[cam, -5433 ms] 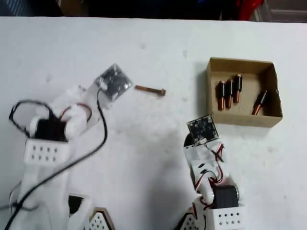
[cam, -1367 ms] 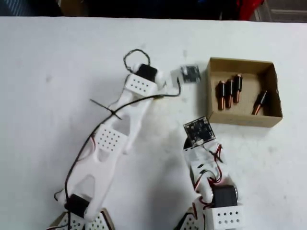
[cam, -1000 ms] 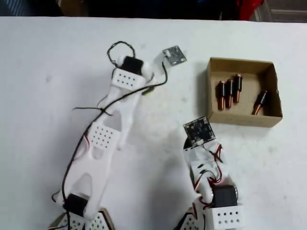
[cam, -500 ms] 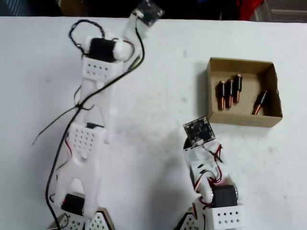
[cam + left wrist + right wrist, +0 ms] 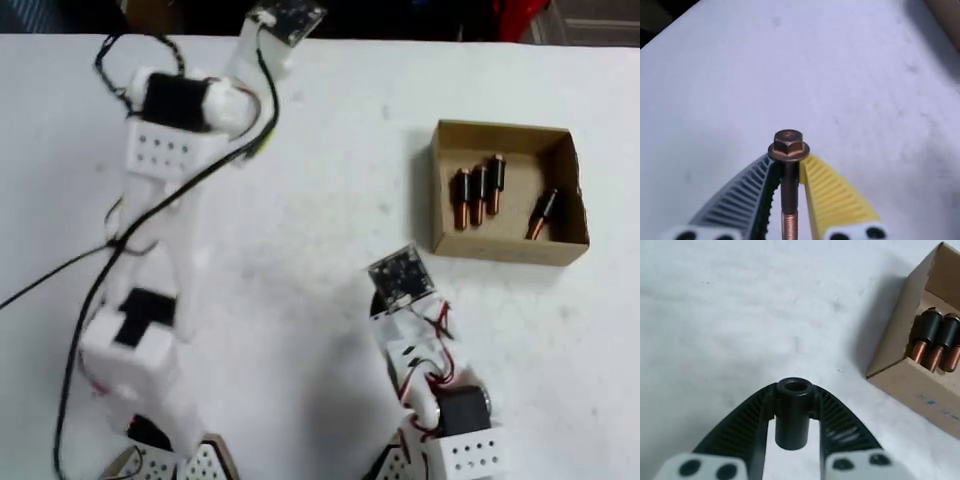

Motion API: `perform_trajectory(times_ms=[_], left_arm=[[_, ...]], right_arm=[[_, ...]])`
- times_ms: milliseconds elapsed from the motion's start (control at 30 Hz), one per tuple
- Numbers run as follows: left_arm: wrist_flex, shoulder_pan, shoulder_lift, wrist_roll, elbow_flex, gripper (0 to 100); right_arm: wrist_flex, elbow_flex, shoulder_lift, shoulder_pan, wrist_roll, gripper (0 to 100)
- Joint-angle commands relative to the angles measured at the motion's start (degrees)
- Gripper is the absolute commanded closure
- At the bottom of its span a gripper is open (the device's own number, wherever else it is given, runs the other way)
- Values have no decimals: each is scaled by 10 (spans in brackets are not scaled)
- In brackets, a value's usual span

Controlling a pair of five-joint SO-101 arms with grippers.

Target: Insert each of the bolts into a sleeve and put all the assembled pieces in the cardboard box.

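Firstly, the left gripper [image 5: 789,159]: clamped on 1 copper-coloured bolt [image 5: 789,187], with the grey finger [image 5: 745,200] on one side and the yellow finger [image 5: 832,197] on the other, open no wider than the shank. Hex head just past the fingertips, threaded end back toward the wrist, so lying along the fingers. Held over the white table [image 5: 850,75]; touching it or not, cannot tell. In the high view, left arm [image 5: 160,150] stretched toward the far left part of the table, well apart from the cardboard box [image 5: 500,131].

Next, the right gripper [image 5: 794,390]: closed on 1 black sleeve [image 5: 792,422], pinched near its outer end between 2 black fingers [image 5: 742,432]. Open hole of the sleeve facing out past the fingertips, the other end free in the gap between the fingers. In the high view, right arm [image 5: 420,350] near the box, just beside its near corner on the table's middle side.

Then the counting. In the grippers: 1 bolt and 1 sleeve, not yet joined. In the box: 4 assembled pieces [image 5: 478,195], each a black sleeve with a copper end sticking out. A group of 3 side by side in the half of the box nearer the middle of the table, close together. The 4th piece [image 5: 543,215] tilted, apart from the group, near the opposite wall. In the right wrist view, parts of 3 pieces behind the box wall [image 5: 920,390].
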Motion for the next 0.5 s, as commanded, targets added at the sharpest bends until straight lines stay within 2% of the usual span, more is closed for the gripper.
perform_trajectory(times_ms=[0,133,267,467], left_arm=[[-1,4,-151,7,115,980],[-1,1,-231,7,198,980],[-1,4,-324,7,260,980],[-1,0,-451,6,366,980]], right_arm=[[-17,-4,-6,-24,2,981],[-24,-4,-6,-29,0,981],[-40,-6,-6,-58,-47,980],[-62,-7,-6,-82,-55,981]])
